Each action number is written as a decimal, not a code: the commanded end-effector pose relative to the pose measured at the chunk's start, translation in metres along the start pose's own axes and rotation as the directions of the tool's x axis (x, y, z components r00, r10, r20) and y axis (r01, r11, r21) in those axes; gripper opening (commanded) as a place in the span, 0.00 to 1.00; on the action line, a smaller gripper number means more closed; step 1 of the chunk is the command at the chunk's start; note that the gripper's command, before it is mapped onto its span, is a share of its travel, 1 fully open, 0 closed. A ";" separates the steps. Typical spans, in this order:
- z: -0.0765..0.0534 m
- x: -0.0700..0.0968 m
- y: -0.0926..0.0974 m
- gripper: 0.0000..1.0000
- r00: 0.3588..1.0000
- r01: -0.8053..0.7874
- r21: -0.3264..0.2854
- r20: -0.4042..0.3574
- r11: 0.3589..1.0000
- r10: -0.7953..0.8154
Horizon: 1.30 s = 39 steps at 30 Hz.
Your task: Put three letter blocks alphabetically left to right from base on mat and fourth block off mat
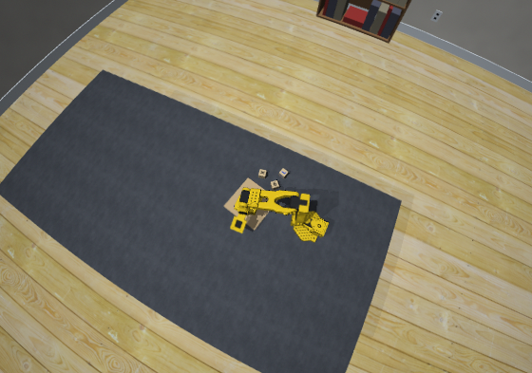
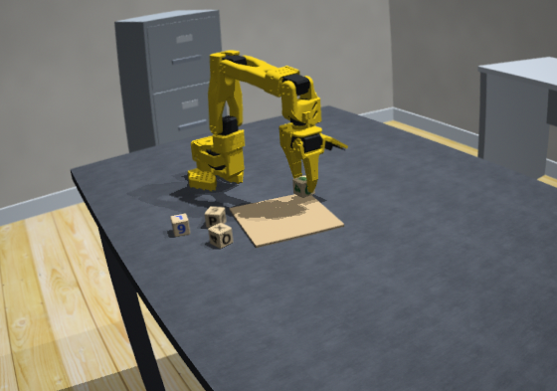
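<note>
A tan mat point(image 2: 287, 218) lies flat on the dark table; in the overhead view point(image 1: 247, 204) the arm covers much of it. My gripper point(image 2: 304, 188) points down at the mat's far corner and is shut on a wooden block point(image 2: 300, 186) with green marks, held at or just above the mat's surface. Three more wooden blocks lie on the table off the mat's left side: one with a blue mark on its side point(image 2: 180, 224), one point(image 2: 215, 216) close to the mat edge, and one point(image 2: 220, 235) in front of it. They show in the overhead view point(image 1: 275, 178) as a small cluster.
The arm's yellow base point(image 2: 216, 158) stands behind the mat. The table's left edge point(image 2: 99, 222) runs close to the three loose blocks. A grey filing cabinet point(image 2: 169, 73) and a grey desk point(image 2: 517, 112) stand off the table.
</note>
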<state>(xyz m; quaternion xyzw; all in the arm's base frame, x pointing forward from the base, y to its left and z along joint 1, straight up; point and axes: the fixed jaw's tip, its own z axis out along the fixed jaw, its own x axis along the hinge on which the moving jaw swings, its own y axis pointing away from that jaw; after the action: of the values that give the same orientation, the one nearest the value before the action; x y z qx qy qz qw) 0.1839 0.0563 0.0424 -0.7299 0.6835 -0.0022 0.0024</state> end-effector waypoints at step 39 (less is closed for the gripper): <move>0.001 -0.003 -0.010 0.00 1.000 0.001 0.085 0.021 0.996 -0.002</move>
<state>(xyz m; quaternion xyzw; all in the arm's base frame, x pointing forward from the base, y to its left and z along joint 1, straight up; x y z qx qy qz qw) 0.1837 0.0562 0.0298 -0.7299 0.6835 -0.0027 0.0032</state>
